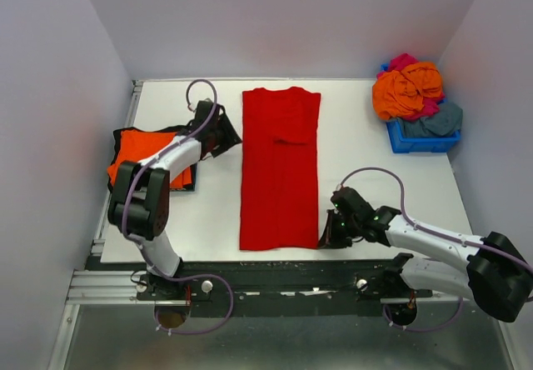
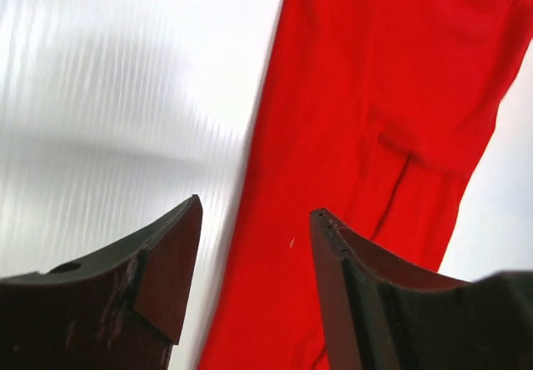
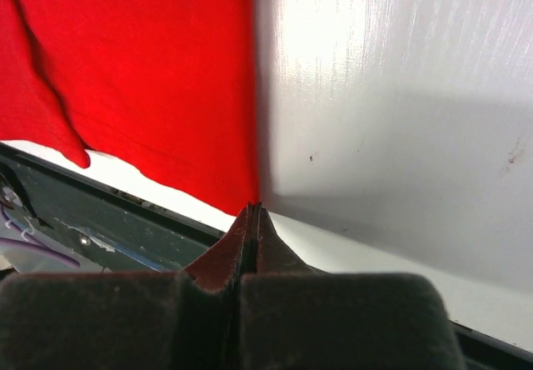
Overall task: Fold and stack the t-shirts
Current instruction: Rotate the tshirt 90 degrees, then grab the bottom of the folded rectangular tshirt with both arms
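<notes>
The red t-shirt [image 1: 279, 170] lies in the middle of the table, folded into a long narrow strip with the collar at the far end. My left gripper [image 1: 229, 132] hovers open over its far left edge; in the left wrist view the open left gripper [image 2: 256, 206] frames the red t-shirt [image 2: 366, 95] with nothing between the fingers. My right gripper [image 1: 323, 238] is at the near right corner. In the right wrist view the right gripper [image 3: 254, 209] is shut, pinching that corner of the red t-shirt [image 3: 150, 70].
A folded orange t-shirt [image 1: 148, 152] lies on a black one [image 1: 119, 139] at the left, under the left arm. At the back right, a blue bin [image 1: 423, 142] holds orange [image 1: 406, 91], magenta [image 1: 404, 60] and grey-blue [image 1: 445, 120] t-shirts. The table's near edge rail [image 3: 100, 228] runs just below the right gripper.
</notes>
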